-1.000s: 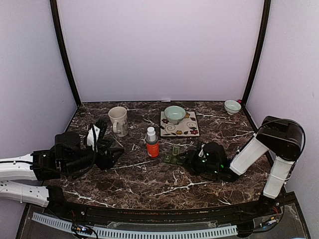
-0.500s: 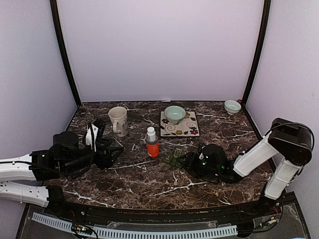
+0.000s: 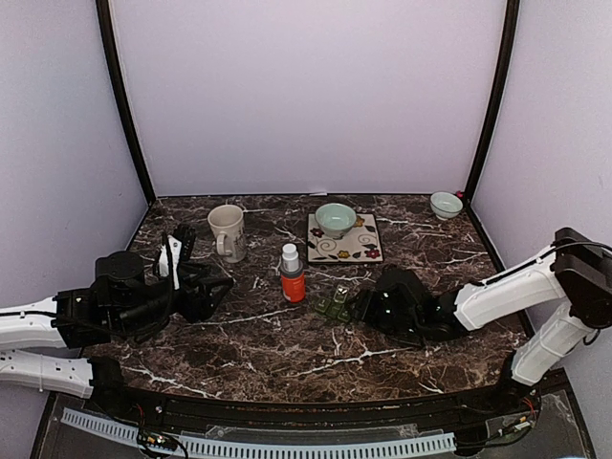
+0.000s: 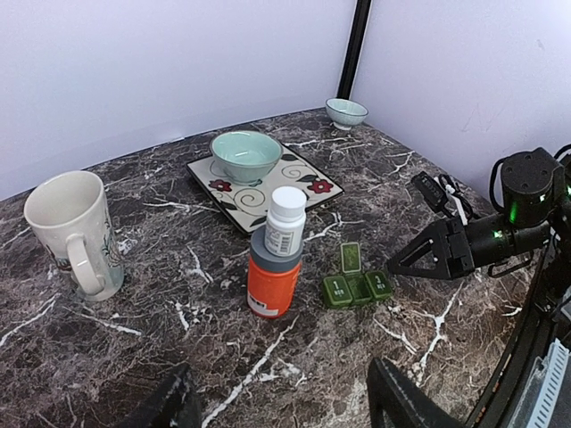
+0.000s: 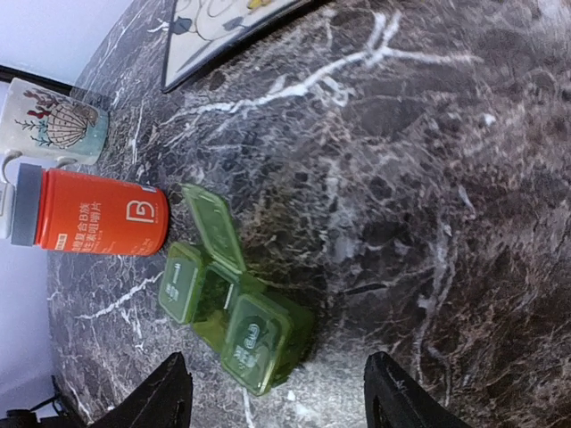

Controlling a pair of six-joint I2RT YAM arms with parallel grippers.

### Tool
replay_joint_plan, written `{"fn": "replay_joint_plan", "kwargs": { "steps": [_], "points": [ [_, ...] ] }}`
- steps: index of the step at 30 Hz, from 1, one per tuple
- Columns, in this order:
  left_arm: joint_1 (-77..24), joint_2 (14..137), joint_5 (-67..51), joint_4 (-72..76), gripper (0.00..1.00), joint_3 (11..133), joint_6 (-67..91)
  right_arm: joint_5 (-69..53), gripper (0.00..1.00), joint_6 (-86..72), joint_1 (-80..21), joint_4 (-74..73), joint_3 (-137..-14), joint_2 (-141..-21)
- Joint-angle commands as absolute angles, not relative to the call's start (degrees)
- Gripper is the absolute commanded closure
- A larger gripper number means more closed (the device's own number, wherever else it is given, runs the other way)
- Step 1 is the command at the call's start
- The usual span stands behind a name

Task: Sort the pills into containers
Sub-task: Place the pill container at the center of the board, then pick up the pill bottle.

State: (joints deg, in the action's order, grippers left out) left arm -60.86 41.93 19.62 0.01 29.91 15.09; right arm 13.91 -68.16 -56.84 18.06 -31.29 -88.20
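Facing the pill-box strip (image 5: 227, 308), one lid raised, my right pincer (image 5: 278, 379) gapes empty beside it; my left pincer (image 4: 277, 397) stands open too.

Top external: high behind, looking down at worktop (image 3: 287, 349)
Left wrist: low, facing right
Right wrist: close, tilted
Shared: pill-box strip (image 4: 355, 287)

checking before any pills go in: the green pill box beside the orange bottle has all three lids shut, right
Not quite. The pill box does sit beside the orange bottle, but only two of its lids are shut. The middle compartment's lid stands flipped open, as the right wrist view shows.
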Motion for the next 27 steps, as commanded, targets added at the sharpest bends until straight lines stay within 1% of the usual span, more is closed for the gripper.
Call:
{"fn": "replay_joint_plan", "kwargs": {
  "steps": [1, 8, 13, 15, 18, 21, 24, 27],
  "points": [
    [-60.64, 40.62, 21.59, 1.48, 0.34, 28.86, 15.8, 24.96, 0.34, -56.13, -59.6, 0.49, -41.22, -86.13],
    [-60.64, 40.52, 22.31, 1.41, 0.33, 28.75, 16.17, 30.35, 0.36, -39.61, -61.26, -10.45, -54.98, -88.06],
    [-60.64, 40.6, 22.86, 0.79, 0.31, 29.19, 16.19, 29.65, 0.36, -28.96, -61.44, -15.64, -65.18, -92.08],
    [-60.63, 40.68, 22.96, 0.36, 0.31, 29.36, 16.62, 28.19, 0.35, -25.42, -61.42, -20.06, -72.16, -95.15],
    [-60.56, 40.86, 22.61, -0.4, 0.3, 29.85, 17.49, 26.38, 0.34, -21.79, -61.41, -28.61, -83.17, -100.34],
    [-60.47, 40.8, 22.06, -1.4, 0.3, 30.44, 18.24, 24.5, 0.34, -20.28, -61.34, -34.02, -92.42, -104.44],
    [-60.41, 40.21, 21.77, -2.19, 0.3, 30.92, 18.58, 23.37, 0.34, -19.87, -61.39, -37.9, -98.38, -106.98],
    [-60.38, 39.4, 21.58, -2.67, 0.3, 30.87, 18.88, 21.76, 0.33, -20.13, -61.44, -39.94, -100.94, -107.9]
  ]
}}
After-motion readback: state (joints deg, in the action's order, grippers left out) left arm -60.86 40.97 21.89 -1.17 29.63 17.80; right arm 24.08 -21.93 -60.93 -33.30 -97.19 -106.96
